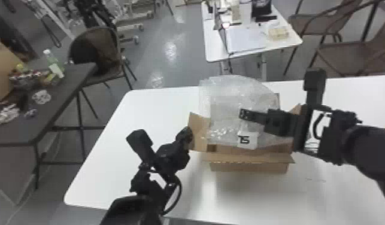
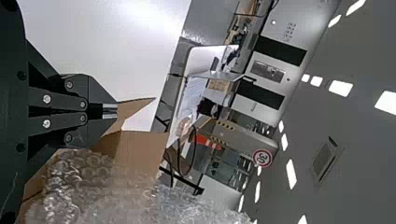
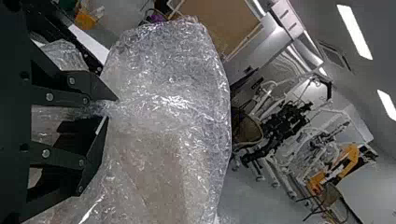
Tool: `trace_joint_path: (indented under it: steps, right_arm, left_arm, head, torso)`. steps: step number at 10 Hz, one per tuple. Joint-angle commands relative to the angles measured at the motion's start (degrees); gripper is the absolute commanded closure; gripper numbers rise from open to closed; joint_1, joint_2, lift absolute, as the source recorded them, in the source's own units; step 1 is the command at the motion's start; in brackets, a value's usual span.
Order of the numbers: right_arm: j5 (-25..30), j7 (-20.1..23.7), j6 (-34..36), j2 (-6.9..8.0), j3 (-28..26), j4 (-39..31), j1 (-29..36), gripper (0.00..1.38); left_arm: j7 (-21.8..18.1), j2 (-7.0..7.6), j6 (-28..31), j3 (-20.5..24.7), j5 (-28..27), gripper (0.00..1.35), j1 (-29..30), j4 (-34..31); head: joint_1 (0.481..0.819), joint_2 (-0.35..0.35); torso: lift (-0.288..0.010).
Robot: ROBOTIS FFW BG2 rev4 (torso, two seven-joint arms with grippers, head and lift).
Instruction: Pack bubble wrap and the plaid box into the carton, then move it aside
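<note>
The open cardboard carton [image 1: 250,167] stands on the white table, with a large sheet of bubble wrap [image 1: 230,98] bulging out of its top and rising above the rear side. My right gripper [image 1: 245,115] is over the carton; in the right wrist view the same gripper [image 3: 108,109] is shut on a bunched part of the bubble wrap [image 3: 173,102]. At the carton's left flap [image 1: 199,133] is my left gripper [image 1: 187,134]. Seen from its wrist, the left gripper [image 2: 111,111] is shut, its tips against or just in front of cardboard [image 2: 140,144]; whether they pinch it is unclear.
The white table [image 1: 140,113] extends left and right of the carton. A dark table [image 1: 66,86] with clutter stands at the far left, a chair [image 1: 95,51] beside it. Behind are a small white table [image 1: 212,51] and brown chairs [image 1: 347,56].
</note>
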Motion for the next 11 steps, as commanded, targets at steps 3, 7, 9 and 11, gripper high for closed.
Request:
trace_joint_path:
  steps: [3, 7, 9, 11]
  right_arm:
    - [0.81, 0.11, 0.00, 0.05, 0.54, 4.97, 0.09, 1.08]
    - [3.09, -1.91, -0.18, 0.05, 0.63, 5.40, 1.06, 0.24]
    - [3.18, -1.91, -0.18, 0.05, 0.63, 1.89, 1.76, 0.11]
    - [5.46, -1.91, -0.88, 0.05, 0.54, -5.32, 2.99, 0.12]
  left_arm:
    - [0.55, 1.03, -0.61, -0.98, 1.25, 1.21, -0.17, 0.00]
    - [0.64, 1.12, -0.97, -0.89, 2.39, 1.21, 0.19, 0.00]
    - [0.73, 1.12, -0.88, -0.72, 2.48, 1.21, 0.19, 0.00]
    - [0.73, 1.12, -0.79, -0.19, 3.18, 1.21, 0.36, 0.00]
  head:
    - [0.695, 0.316]
    - [0.695, 0.305]
    - [0.695, 0.306]
    - [0.695, 0.311]
  torso:
    - [-0.102]
    - [-0.102]
    - [-0.102]
    - [-0.102]
